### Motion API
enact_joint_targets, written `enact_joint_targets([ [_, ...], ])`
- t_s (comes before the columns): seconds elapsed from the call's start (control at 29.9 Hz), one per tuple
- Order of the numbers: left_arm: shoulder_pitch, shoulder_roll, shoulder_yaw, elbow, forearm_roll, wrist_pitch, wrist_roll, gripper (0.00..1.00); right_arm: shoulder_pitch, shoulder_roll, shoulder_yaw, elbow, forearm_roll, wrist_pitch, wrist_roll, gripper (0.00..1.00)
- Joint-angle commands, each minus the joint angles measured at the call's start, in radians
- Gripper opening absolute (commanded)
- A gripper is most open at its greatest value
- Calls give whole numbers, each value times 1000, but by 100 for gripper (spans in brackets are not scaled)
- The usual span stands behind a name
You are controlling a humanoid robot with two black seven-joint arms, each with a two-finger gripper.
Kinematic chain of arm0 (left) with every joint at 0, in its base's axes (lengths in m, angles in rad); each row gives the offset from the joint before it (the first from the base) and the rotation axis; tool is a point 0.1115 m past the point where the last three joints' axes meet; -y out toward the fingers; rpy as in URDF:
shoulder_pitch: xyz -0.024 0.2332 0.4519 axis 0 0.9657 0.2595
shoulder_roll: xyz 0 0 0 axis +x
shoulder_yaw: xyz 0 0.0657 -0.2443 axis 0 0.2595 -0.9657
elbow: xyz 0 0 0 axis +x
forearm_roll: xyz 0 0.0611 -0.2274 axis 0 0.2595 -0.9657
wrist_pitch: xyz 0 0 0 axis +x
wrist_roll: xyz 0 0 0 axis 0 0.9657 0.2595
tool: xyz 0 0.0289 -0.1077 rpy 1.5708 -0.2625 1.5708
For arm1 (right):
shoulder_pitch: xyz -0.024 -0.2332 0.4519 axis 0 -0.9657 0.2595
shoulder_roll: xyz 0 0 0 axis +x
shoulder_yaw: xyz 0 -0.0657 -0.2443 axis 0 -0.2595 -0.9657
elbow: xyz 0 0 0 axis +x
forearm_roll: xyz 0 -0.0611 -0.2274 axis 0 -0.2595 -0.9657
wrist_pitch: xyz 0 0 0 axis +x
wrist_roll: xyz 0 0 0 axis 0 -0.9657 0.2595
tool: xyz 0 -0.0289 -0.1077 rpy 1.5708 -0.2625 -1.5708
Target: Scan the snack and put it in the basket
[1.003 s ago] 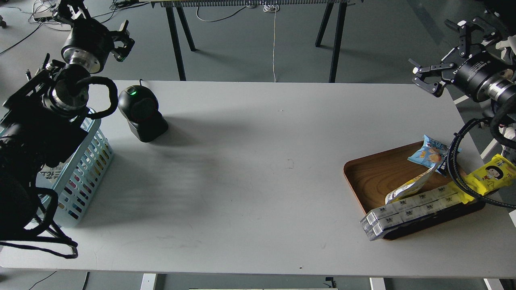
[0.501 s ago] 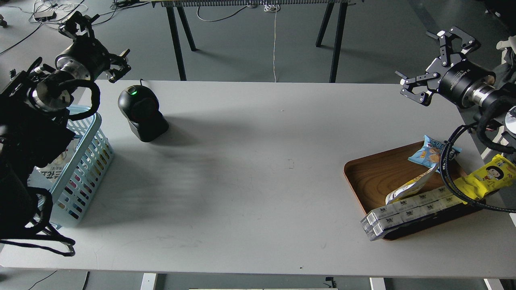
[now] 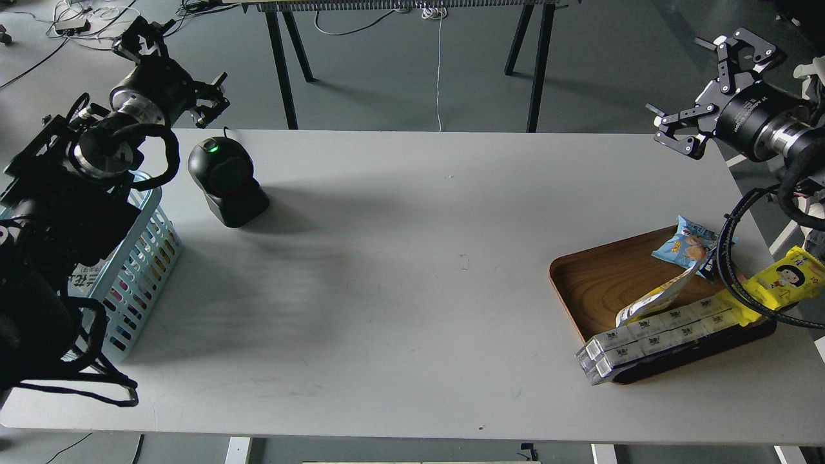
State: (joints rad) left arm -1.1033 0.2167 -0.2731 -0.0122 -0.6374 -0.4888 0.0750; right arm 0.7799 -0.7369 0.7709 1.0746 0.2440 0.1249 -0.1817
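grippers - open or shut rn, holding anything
Left gripper: open, holding nothing.
Right gripper: open, holding nothing.

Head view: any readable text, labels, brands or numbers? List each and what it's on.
None can be read for certain.
Snack: black print on the white part, too small.
White boxes along the wooden tray: repeated dark labels, blurred.
Yellow cartoon-face packet: marks by the face, unreadable.
Blue packet: print blurred.
Item inside the basket: dark characters, illegible.
Right claw housing: white lettering, too small.
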Motion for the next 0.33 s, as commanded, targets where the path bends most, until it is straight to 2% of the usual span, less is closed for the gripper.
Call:
enact_joint_targets([
  [0.0,2,-11,0,0,1,0,-47,100,-2,-1,13,-1,0,-1,7,100],
  [0.3,5,-16,0,0,1,0,-75,100,1,1,13,-7,0,-1,8,100],
])
